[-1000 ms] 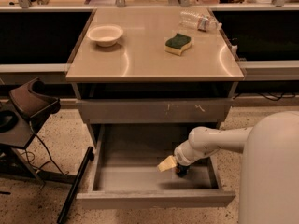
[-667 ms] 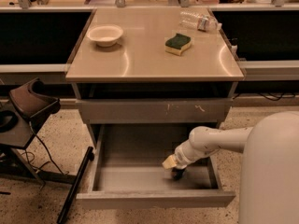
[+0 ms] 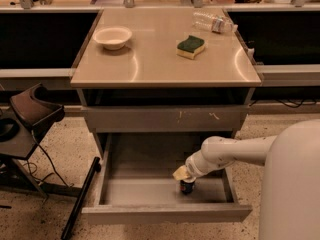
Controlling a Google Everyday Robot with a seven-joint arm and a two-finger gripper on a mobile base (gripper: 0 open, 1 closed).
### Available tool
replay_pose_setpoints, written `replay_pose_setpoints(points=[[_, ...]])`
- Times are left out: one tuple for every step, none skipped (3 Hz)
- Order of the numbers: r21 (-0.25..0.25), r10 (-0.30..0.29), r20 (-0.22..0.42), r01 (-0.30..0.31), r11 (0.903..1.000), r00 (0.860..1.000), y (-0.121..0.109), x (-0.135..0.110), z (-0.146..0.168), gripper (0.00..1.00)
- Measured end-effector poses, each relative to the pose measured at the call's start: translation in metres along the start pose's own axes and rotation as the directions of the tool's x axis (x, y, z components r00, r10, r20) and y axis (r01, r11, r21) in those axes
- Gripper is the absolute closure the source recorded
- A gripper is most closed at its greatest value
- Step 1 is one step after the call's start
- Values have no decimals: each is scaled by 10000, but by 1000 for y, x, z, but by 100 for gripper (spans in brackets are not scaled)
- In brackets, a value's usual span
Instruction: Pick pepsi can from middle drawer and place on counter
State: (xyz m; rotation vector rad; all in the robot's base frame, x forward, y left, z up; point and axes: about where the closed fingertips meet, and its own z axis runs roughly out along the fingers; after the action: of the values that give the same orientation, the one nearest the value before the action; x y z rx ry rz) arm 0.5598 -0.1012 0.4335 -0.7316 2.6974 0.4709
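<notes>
The middle drawer point(image 3: 125, 191) is pulled open low on the grey cabinet. The pepsi can point(image 3: 187, 187) stands upright on the drawer floor, right of centre and near the front panel. My gripper point(image 3: 185, 179) reaches in from the right on a white arm and sits right on top of the can, hiding its upper part. The tan counter point(image 3: 155, 64) is the cabinet's top, well above the drawer.
On the counter are a white bowl point(image 3: 112, 36), a green and yellow sponge point(image 3: 191, 46) and a clear plastic bottle point(image 3: 214, 22). A shut drawer front with white scratches point(image 3: 165, 119) is above the open one. A dark chair point(image 3: 32, 114) and cables stand at left.
The gripper has shifted slightly and settled down over the can. The can has shifted slightly left, and the drawer has stayed where it was.
</notes>
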Motion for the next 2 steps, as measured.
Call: replay_pose_setpoints(points=[[550,-386,617,352,9979,9974,19,-8,-39,100],[1087,-453,781,367,9934,9959,36,-13,-102,100]])
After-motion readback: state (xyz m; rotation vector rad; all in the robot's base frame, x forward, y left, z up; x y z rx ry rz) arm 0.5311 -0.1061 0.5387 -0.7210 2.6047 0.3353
